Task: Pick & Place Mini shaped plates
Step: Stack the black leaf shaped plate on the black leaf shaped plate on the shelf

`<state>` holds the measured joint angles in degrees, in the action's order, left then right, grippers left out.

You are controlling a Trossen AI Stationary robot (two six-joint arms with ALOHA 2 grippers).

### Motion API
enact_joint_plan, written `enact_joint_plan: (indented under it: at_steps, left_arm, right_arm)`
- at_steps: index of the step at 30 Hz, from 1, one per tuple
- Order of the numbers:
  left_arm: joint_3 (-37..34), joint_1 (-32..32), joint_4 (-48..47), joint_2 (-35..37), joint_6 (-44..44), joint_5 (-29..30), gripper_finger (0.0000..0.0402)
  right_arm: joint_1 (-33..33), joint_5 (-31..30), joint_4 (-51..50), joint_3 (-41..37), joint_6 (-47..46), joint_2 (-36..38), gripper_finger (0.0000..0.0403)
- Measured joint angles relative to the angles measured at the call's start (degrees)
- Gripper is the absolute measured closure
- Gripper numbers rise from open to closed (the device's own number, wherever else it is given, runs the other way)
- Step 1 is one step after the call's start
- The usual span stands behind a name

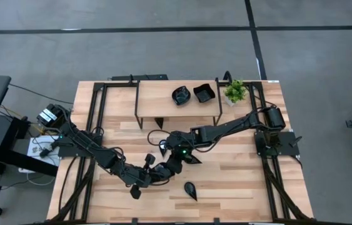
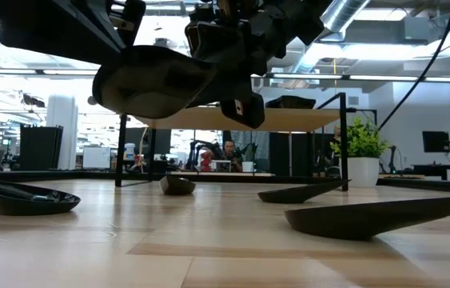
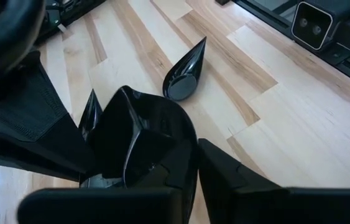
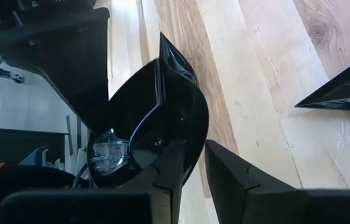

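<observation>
Mid-table, left gripper [image 1: 160,173] and right gripper [image 1: 177,161] both clamp one glossy plate [image 3: 138,140]; stiff, slippery, grip the thin rim.

Even, bright overhead light falls on the wooden table [image 1: 238,181] in the high view, with only soft, short shadows. The low view is strongly backlit — ceiling strip lights [image 2: 416,76] blow out to white, and the dish [image 2: 157,80] hanging in front reads as a soft silhouette. In both wrist views the near fingers [image 3: 237,180] are dark and blurred — glossy dish surfaces carry pale reflections
</observation>
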<state>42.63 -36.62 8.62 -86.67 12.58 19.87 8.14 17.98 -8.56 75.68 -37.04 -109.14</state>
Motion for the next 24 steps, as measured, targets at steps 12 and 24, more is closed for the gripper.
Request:
enact_joint_plan:
  at_steps: [12, 24]
  left_arm:
    - [0.00, 0.31, 0.02, 0.00, -2.58, 0.06, 0.0296]
    - [0.00, 0.31, 0.44, -0.01, -2.58, 0.05, 0.0284]
  right_arm:
    - [0.02, 0.02, 0.02, 0.00, -0.07, 0.00, 0.0340]
    - [0.02, 0.02, 0.02, 0.00, -0.07, 0.00, 0.0340]
